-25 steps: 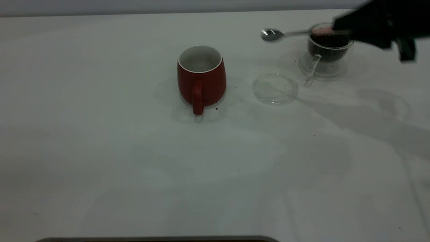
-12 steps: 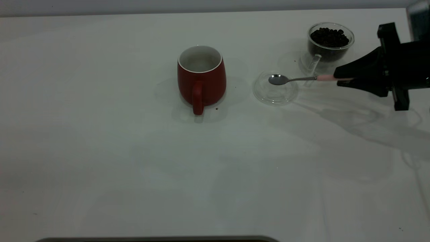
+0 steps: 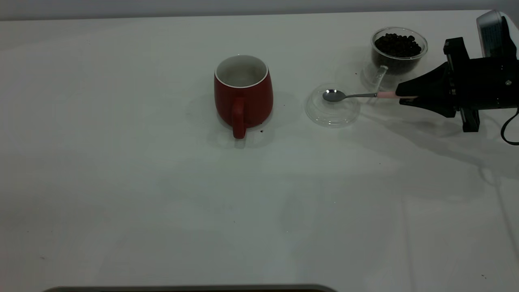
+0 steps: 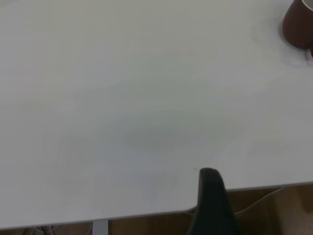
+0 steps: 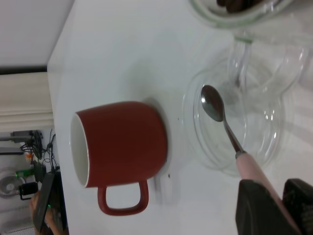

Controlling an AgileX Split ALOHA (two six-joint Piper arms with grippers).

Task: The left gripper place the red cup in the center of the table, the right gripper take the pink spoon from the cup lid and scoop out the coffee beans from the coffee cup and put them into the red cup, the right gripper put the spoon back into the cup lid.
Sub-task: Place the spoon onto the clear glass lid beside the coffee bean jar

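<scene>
Pink-handled metal spoon (image 3: 357, 95) is pinched at its handle by the black right hand (image 3: 405, 96), with its bowl held over the round clear glass lid (image 3: 332, 106) beside the dark red mug (image 3: 243, 95) on the white worktop (image 3: 162, 202). To finish well, the spoon should be lowered slowly until it rests in the lid, and only then let go.

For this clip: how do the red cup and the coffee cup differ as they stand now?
The red cup is opaque dark red; the coffee cup is clear glass. The red cup looks bigger. The coffee cup holds dark coffee beans; no beans are visible inside the red cup. Both stand upright on the table, handles toward the exterior camera.
</scene>
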